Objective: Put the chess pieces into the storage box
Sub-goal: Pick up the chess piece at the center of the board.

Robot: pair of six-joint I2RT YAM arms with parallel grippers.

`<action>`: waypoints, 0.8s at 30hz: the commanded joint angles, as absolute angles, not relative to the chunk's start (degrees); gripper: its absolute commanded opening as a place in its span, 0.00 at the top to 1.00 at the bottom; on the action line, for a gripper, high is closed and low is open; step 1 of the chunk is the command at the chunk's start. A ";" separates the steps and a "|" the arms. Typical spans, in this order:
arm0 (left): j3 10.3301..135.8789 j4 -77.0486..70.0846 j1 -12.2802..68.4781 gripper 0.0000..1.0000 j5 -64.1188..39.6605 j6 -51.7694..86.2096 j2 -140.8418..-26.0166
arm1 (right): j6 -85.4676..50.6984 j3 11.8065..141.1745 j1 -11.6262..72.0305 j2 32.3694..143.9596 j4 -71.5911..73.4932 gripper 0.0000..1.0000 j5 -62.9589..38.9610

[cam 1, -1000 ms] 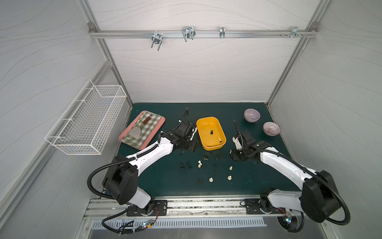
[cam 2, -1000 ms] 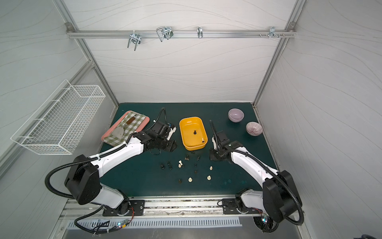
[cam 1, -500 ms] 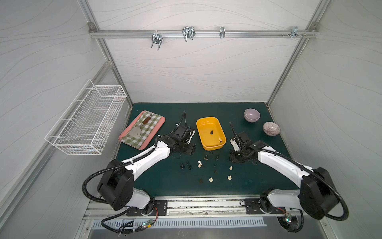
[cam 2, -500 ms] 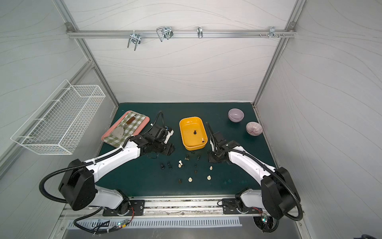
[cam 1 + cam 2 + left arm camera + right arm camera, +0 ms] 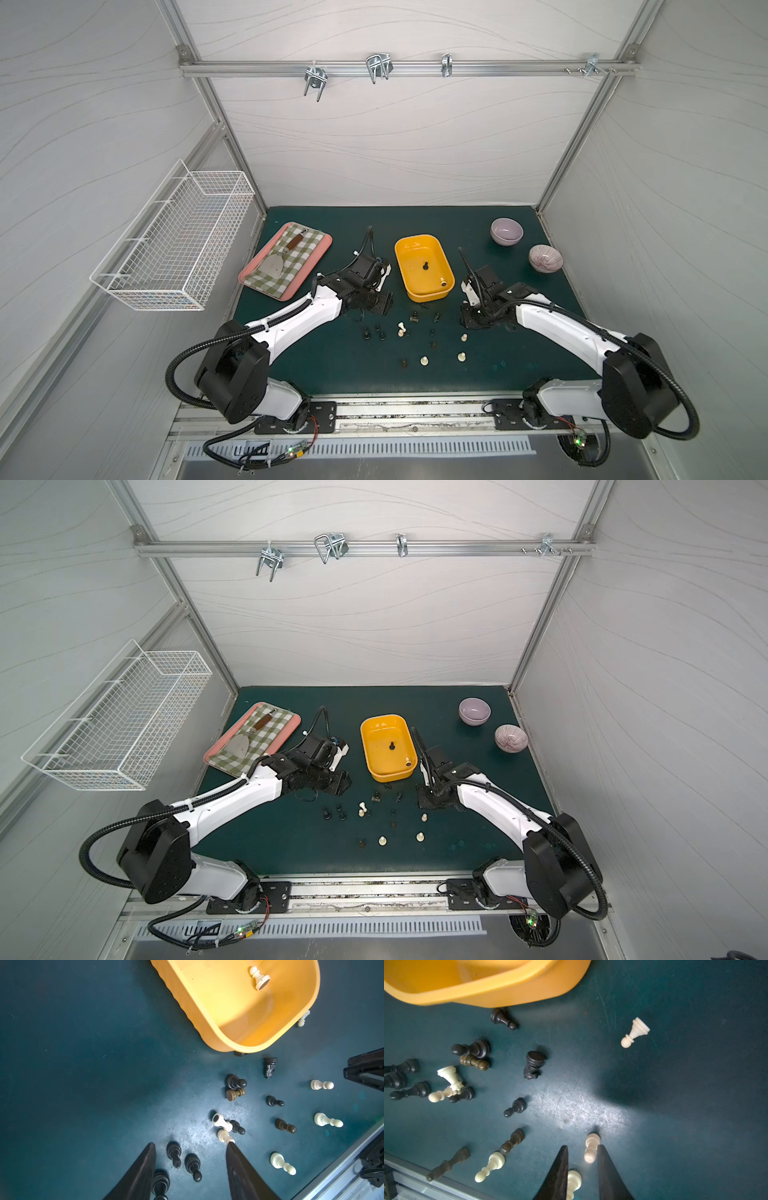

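Currently, one storage box point(image 5: 400, 254), two chess pieces point(image 5: 424, 266) inside

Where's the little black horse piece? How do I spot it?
Find the yellow box in the middle of the green table. Just in front of its near edge sits the black horse. It has a bumpy carved head, while the pawns beside it have smooth round tops.
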State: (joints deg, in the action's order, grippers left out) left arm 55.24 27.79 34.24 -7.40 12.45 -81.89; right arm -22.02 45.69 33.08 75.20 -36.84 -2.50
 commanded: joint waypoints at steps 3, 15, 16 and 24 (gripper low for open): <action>55.89 25.21 34.01 0.44 -8.17 13.54 -81.74 | -21.51 45.45 33.53 76.19 -38.74 0.73 -2.47; 55.77 25.07 34.03 0.44 -9.11 13.61 -82.62 | -22.02 43.76 34.26 77.19 -38.93 0.73 -2.54; 55.80 25.02 34.06 0.44 -9.18 13.62 -82.62 | -22.04 43.64 34.27 77.34 -39.06 0.73 -2.43; 55.42 24.80 34.03 0.44 -9.38 13.84 -82.23 | -22.26 42.63 34.72 78.32 -38.69 0.73 -2.32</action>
